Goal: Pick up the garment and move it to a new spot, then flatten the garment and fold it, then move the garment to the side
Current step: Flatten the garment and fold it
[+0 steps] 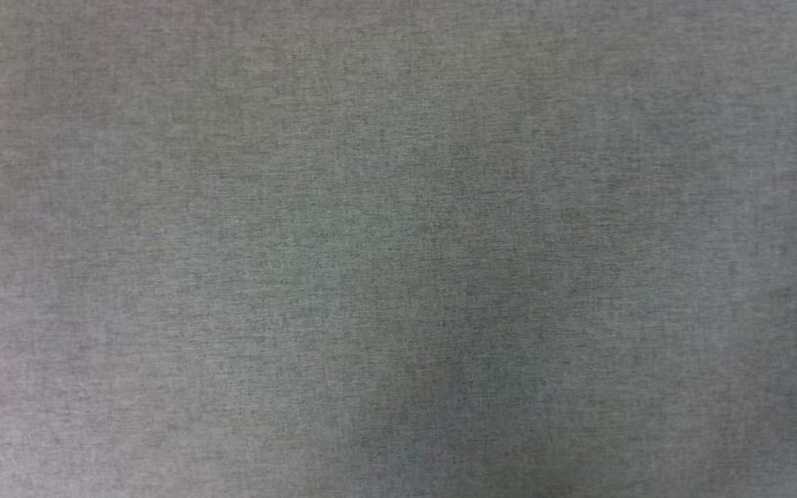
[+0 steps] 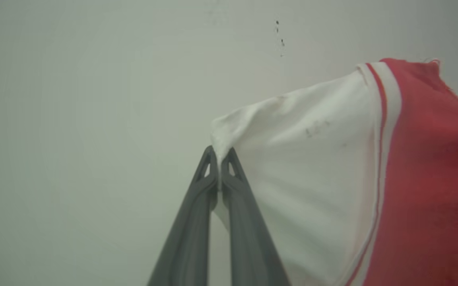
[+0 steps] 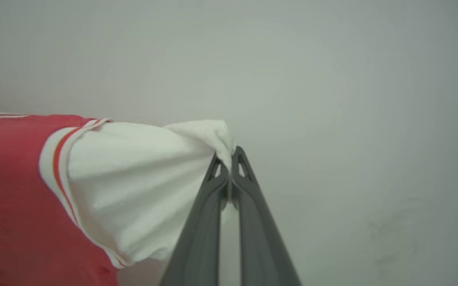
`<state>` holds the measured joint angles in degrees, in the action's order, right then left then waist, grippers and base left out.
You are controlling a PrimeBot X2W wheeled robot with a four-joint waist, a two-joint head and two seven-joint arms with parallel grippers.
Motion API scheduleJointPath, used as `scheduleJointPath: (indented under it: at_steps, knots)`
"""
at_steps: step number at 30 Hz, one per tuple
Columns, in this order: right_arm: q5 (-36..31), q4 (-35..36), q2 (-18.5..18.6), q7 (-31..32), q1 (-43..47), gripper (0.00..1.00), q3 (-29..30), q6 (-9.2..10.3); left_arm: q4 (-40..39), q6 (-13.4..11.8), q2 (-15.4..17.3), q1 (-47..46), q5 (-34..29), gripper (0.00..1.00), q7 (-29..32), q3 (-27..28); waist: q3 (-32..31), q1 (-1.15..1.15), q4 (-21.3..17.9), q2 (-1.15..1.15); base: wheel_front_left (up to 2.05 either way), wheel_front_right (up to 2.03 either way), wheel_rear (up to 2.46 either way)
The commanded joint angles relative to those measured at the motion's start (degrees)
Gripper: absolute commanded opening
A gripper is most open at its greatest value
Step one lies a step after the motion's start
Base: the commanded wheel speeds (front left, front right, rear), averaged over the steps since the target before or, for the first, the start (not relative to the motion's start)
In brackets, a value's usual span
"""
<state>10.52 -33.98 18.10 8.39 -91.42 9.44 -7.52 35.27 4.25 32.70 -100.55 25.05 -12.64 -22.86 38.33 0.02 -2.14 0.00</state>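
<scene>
Clamped by left gripper (image 2: 218, 155) at frame middle on white sleeve (image 2: 300, 159), by right gripper (image 3: 233, 155) on other sleeve (image 3: 141, 178); red jersey T-shirt (image 2: 435, 178) at frame right, seemingly soft, light; best held at sleeve hems.

Right jaws clamp the garment (image 3: 14, 198) by its white sleeve (image 3: 133, 178).

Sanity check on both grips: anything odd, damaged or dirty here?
Minor only. The red jersey T-shirt with white short sleeves has faint grey smudges on the sleeve pinched by the left gripper. Also small dark specks on the pale surface behind it. The right gripper pinches the other sleeve's edge.
</scene>
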Motion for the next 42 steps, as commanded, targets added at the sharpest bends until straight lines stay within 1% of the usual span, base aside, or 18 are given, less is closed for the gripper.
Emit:
scheduleJointPath:
  at_steps: [1,3,7,9,10,11,15,16,17,19,22,26,30,36,37,42]
  knots:
    - [-0.6,-1.0,-0.1,-1.0,1.9,0.00,-0.7,0.06,1.1,0.5,-0.5,2.7,0.3,0.00,-0.7,-0.6,0.2,-0.02,0.4,0.00,0.00,0.00,0.00]
    - [-0.7,-2.4,0.1,-2.1,4.1,0.00,-1.9,0.06,2.2,1.0,-1.4,5.5,0.4,0.00,-1.4,-1.5,-0.1,-0.02,0.8,0.00,0.00,0.00,0.00]
    - [1.3,-4.3,0.6,-3.2,9.3,0.00,-3.9,0.06,3.2,1.5,-2.8,13.2,1.1,0.00,-2.3,-2.6,-2.0,-0.02,1.6,0.00,0.00,0.00,0.00]
    - [3.3,-5.2,0.6,-3.2,13.1,0.00,-4.3,0.06,3.2,1.1,-3.9,17.8,1.8,0.00,-2.5,-2.4,-3.5,-0.02,2.1,0.00,0.00,0.00,0.00]
    - [3.3,-5.2,0.6,-3.2,13.1,0.00,-4.3,0.06,3.2,1.1,-3.9,17.8,1.8,0.00,-2.5,-2.4,-3.5,-0.02,2.1,0.00,0.00,0.00,0.00]
    - [5.4,-5.3,0.7,-3.5,17.5,0.00,-5.4,0.05,2.3,0.9,-5.1,23.5,2.1,0.00,-2.6,-2.3,-5.6,-0.02,2.4,0.00,0.00,0.00,0.00]
    - [9.8,-3.2,1.5,-3.6,27.1,0.00,-7.5,0.06,-2.0,0.1,-6.1,35.5,2.0,0.00,-2.6,-1.8,-10.0,-0.02,2.7,0.00,0.00,0.00,0.00]
    - [9.8,-3.2,1.5,-3.6,27.1,0.00,-7.5,0.06,-2.0,0.1,-6.1,35.5,2.0,0.00,-2.6,-1.8,-10.0,-0.02,2.7,0.00,0.00,0.00,0.00]
    - [10.9,-2.3,2.0,-3.3,29.6,0.00,-8.2,0.05,-3.2,-0.3,-6.1,38.6,1.9,0.00,-2.6,-2.0,-11.1,-0.02,2.8,0.00,0.00,0.00,0.00]
    - [13.3,-0.4,2.9,-2.8,34.9,0.00,-9.0,0.06,-5.5,-0.7,-5.6,44.6,2.0,0.00,-2.6,-2.1,-13.5,-0.02,3.1,0.00,0.00,0.00,0.00]
    - [16.5,3.1,4.5,-1.3,43.4,0.00,-11.0,0.06,-8.2,-0.9,-4.1,53.6,2.8,0.00,-2.5,-2.6,-17.0,-0.02,3.1,0.00,0.00,0.00,0.00]
    - [20.2,7.9,7.3,1.0,54.7,0.00,-12.4,0.06,-11.9,-0.4,-1.8,64.8,3.6,0.00,-0.1,-5.1,-21.2,-0.02,3.4,0.00,0.00,0.00,0.00]
    - [23.2,12.0,9.5,3.3,64.5,0.00,-12.7,0.06,-16.5,-1.3,0.1,74.4,5.1,0.00,2.8,-6.6,-24.3,-0.02,3.5,0.00,0.00,0.00,0.00]
    - [23.8,16.1,13.3,6.1,77.0,0.00,-14.4,0.07,-20.7,-3.0,2.6,84.6,5.6,0.00,6.3,-9.1,-28.0,-0.02,3.7,0.00,0.00,0.00,0.00]
    - [24.5,17.1,14.1,7.1,80.0,0.00,-14.4,0.07,-21.7,-3.7,3.5,86.9,6.2,0.00,6.9,-9.0,-29.1,-0.02,3.5,0.00,0.00,0.00,0.00]
    - [25.0,20.3,16.9,10.2,86.2,0.00,-13.2,0.08,-24.2,-6.0,6.0,92.1,8.3,0.00,7.1,-7.0,-31.7,-0.02,3.1,0.00,0.00,0.00,0.00]
